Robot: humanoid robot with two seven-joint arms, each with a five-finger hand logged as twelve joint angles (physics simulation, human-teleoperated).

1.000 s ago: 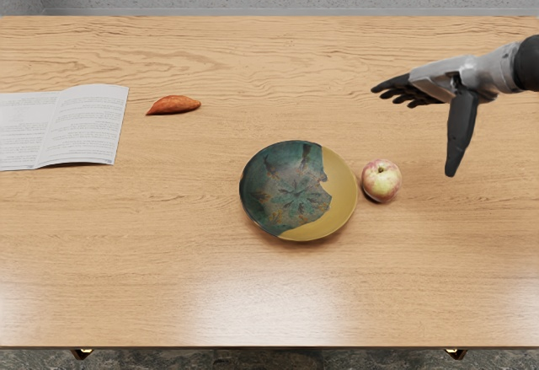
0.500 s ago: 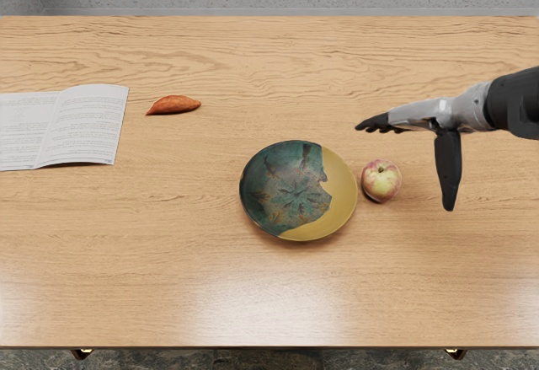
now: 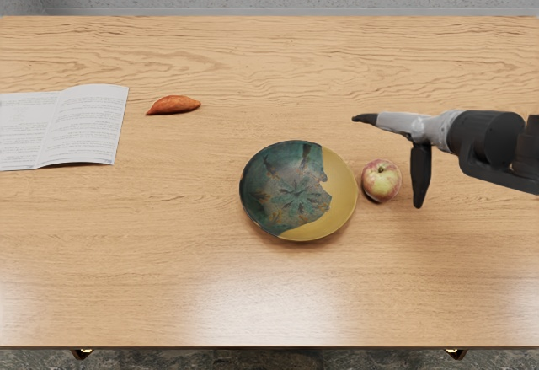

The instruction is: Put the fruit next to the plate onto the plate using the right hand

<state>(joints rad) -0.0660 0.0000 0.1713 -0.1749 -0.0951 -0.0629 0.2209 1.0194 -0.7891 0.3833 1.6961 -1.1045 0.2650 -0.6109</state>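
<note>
A red-and-yellow apple [image 3: 381, 180] lies on the table just right of a round plate [image 3: 338, 207] with a teal and mustard glaze. My right hand [image 3: 402, 146] comes in from the right edge and hovers just above and to the right of the apple. Its fingers [image 3: 383, 120] stretch flat to the left while the thumb [image 3: 419, 174] hangs down beside the fruit. The hand is open and touches nothing. The left arm is out of view.
An orange-brown sweet potato [image 3: 173, 104] lies at the back left. An open booklet [image 3: 59, 126] rests near the left edge. The wooden table [image 3: 269, 294] ends at the bottom of the picture.
My right hand has come down and moved left toward the apple, with the fingers flattening out. The apple and plate have not moved.
</note>
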